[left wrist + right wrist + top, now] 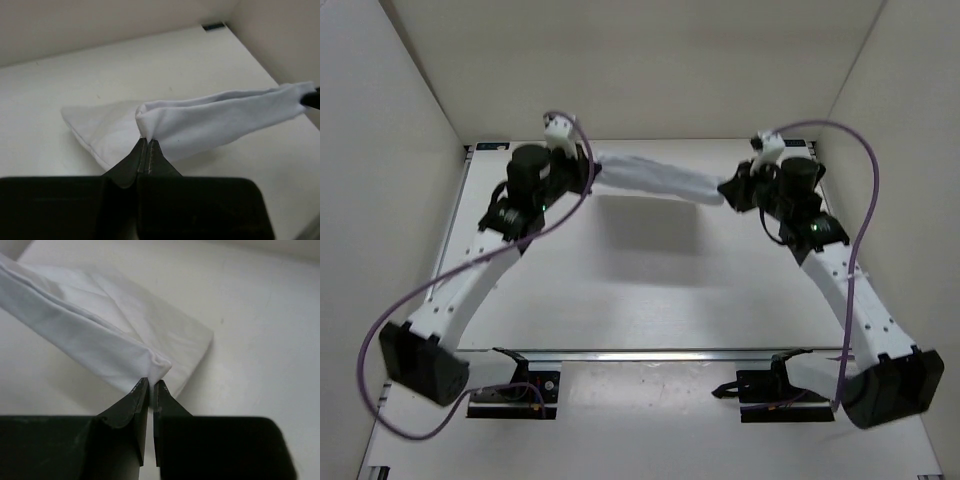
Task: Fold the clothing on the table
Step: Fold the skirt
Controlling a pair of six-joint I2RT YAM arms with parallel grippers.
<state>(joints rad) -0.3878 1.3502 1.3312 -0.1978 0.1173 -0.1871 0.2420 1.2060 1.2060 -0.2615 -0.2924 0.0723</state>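
Observation:
The clothing (655, 177) is a white garment stretched as a narrow band between both arms, lifted over the far part of the table (650, 290), where its shadow falls. My left gripper (590, 165) is shut on the band's left end; in the left wrist view its black tips (148, 141) pinch a corner of the clothing (210, 122), with another layer hanging behind. My right gripper (727, 188) is shut on the right end; in the right wrist view its jaws (151, 382) clamp a bunched corner of the clothing (100, 335).
White walls (400, 140) close in the table on the left, back and right. An aluminium rail (650, 354) runs along the near edge, with the arm bases (510, 390) just below it. Purple cables (865, 230) loop beside each arm.

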